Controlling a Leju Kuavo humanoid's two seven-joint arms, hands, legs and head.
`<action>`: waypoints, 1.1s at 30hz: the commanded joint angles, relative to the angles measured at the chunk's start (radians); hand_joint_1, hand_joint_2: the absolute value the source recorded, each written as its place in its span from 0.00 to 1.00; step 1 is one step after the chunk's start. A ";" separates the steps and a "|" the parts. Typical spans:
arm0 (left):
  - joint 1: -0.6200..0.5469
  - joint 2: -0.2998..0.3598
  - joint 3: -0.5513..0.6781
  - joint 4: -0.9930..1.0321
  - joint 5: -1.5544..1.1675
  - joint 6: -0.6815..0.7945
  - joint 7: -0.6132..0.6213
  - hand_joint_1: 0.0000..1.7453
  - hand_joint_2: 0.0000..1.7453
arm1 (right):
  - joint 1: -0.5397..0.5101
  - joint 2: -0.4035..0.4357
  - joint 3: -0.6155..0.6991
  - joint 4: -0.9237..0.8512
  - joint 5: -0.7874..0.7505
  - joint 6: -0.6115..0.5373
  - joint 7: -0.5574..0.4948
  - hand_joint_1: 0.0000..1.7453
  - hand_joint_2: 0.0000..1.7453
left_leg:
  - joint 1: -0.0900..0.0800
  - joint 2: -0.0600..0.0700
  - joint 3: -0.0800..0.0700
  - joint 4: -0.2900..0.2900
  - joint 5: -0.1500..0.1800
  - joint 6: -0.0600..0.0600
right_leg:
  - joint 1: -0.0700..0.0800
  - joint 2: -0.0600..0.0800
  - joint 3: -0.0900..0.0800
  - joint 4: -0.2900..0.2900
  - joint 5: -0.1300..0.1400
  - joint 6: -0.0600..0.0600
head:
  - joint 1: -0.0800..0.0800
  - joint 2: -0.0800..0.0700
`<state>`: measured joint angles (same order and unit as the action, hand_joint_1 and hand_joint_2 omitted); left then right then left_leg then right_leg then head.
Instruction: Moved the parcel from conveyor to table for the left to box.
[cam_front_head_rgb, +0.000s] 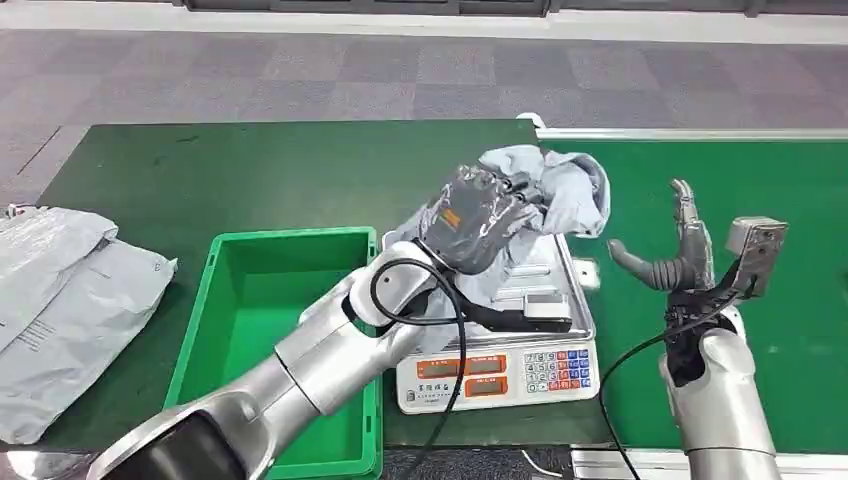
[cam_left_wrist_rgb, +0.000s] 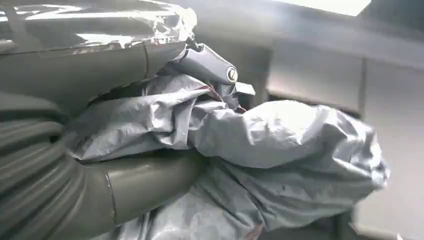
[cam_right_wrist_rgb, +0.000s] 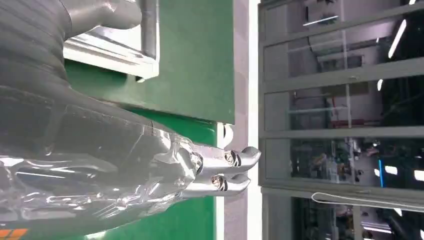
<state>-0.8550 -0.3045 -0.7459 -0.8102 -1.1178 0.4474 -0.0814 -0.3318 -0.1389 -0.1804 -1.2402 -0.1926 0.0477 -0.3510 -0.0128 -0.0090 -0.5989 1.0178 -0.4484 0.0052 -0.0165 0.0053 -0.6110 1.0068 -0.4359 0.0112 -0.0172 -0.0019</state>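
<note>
At frame centre, the crumpled grey plastic parcel (cam_front_head_rgb: 560, 190) is held above the scale (cam_front_head_rgb: 520, 340) atop the green desk (cam_front_head_rgb: 250, 170), the left hand (cam_front_head_rgb: 475, 215) with fingers (cam_left_wrist_rgb: 210, 65) clamped on it. Lower left lies an empty green bin (cam_front_head_rgb: 270, 330), with flat grey bags (cam_front_head_rgb: 60, 300) further left. At right, the right hand (cam_front_head_rgb: 675, 250) stands upright, fingers apart.
</note>
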 joint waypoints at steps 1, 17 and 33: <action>0.004 0.092 0.159 -0.067 -0.240 0.072 0.098 1.00 1.00 | -0.047 0.026 -0.046 0.084 -0.010 0.004 -0.006 0.00 1.00 | 0.001 0.004 0.002 -0.001 -0.001 -0.002 | 0.001 0.004 0.001 -0.001 0.000 -0.001 | 0.000 0.000; 0.015 0.247 0.076 -0.083 -0.453 0.026 0.385 1.00 1.00 | -0.086 -0.004 -0.040 0.151 -0.004 0.007 -0.021 0.00 1.00 | 0.001 0.002 0.001 0.000 0.000 -0.002 | 0.001 0.002 0.000 -0.001 0.000 -0.001 | 0.000 0.000; 0.074 0.459 -0.056 -0.186 -0.453 -0.095 0.667 1.00 1.00 | 0.029 0.001 -0.073 0.068 -0.006 0.025 -0.039 0.00 1.00 | 0.001 0.002 0.003 -0.002 0.000 -0.002 | 0.001 0.001 0.002 -0.002 0.000 -0.001 | 0.000 0.000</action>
<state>-0.8047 -0.0653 -0.6476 -0.9243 -1.5160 0.4404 0.4109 -0.3648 -0.1549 -0.1869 -1.1627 -0.1972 0.0507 -0.3731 -0.0128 -0.0079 -0.6003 1.0177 -0.4482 0.0049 -0.0164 0.0063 -0.6131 1.0071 -0.4359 0.0111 -0.0172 -0.0019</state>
